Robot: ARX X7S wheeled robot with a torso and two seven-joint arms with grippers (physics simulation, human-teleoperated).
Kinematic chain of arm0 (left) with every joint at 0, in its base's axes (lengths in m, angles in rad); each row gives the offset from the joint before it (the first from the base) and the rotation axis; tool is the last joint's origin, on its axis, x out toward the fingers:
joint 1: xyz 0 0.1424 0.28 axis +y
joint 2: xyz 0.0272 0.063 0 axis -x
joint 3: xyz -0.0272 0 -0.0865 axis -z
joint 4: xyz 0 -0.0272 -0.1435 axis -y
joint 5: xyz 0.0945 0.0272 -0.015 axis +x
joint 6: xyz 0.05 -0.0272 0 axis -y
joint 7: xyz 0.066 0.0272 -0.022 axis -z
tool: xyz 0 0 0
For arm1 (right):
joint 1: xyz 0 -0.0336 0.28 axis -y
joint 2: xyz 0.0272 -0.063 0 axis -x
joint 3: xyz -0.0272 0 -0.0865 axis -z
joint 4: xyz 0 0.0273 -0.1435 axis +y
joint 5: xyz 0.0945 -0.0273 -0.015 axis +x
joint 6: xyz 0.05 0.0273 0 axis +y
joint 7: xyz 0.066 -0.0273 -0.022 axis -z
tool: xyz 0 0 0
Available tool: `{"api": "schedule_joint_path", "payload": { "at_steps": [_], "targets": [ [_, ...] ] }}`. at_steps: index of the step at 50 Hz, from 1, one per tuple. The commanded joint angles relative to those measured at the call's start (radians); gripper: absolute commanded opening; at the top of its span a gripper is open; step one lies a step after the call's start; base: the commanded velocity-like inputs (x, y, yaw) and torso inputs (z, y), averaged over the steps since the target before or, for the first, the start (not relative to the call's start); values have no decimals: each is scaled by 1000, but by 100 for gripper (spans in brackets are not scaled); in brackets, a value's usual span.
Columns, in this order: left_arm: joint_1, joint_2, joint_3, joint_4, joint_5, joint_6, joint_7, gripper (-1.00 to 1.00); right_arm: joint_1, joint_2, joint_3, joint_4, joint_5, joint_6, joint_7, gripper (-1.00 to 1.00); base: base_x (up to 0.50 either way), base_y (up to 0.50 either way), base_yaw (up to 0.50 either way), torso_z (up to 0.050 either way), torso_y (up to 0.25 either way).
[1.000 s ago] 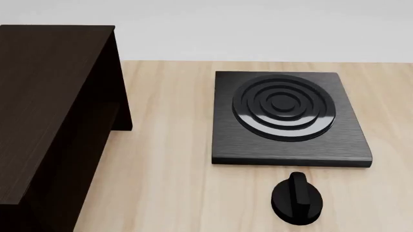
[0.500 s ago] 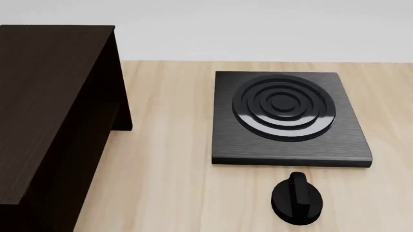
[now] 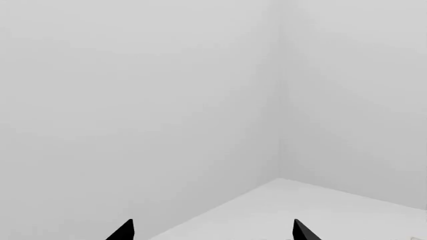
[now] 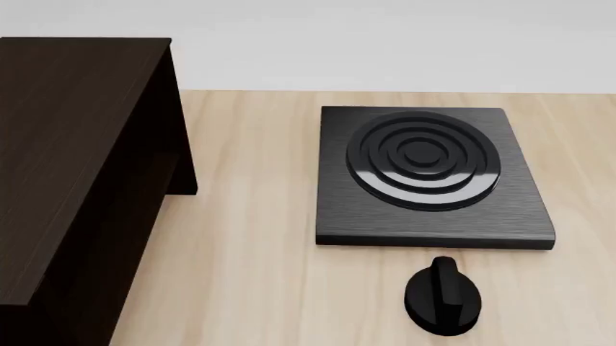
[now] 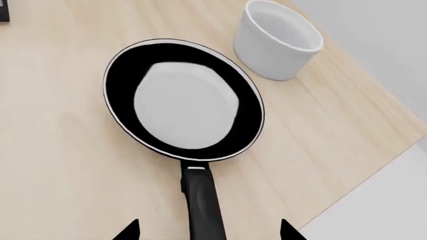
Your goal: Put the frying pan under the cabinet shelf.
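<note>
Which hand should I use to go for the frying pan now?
Right. The right wrist view shows the frying pan on the wooden table, its handle running between the open right hand. The left hand, also open, faces only bare wall and floor.

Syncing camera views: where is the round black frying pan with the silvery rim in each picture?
Head view: frying pan not in it.
Left wrist view: not in it, only grey walls.
Right wrist view: round black frying pan fills the picture's middle, long handle running toward the right gripper, which is open.
Shared landmark: the light wooden tabletop, seen in head and right wrist views.
</note>
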Motion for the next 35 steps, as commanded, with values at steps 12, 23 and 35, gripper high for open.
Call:
{"api": "schedule_joint_path", "payload": {
  "at_steps": [12, 23, 35],
  "targets": [
    [-1, -8, 4, -5, 0, 0, -1, 100, 8, -3, -53, 65, -36, -37, -18, 100, 0, 0, 0, 0, 0],
    [-17, -11, 32, -9, 7, -1, -11, 100, 26, -5, -96, 98, -54, -55, -20, 100, 0, 0, 0, 0, 0],
    [-17, -13, 36, -4, 5, -6, -16, 100, 39, -4, -123, 128, -65, -66, -26, 100, 0, 0, 0, 0, 0]
  ]
}}
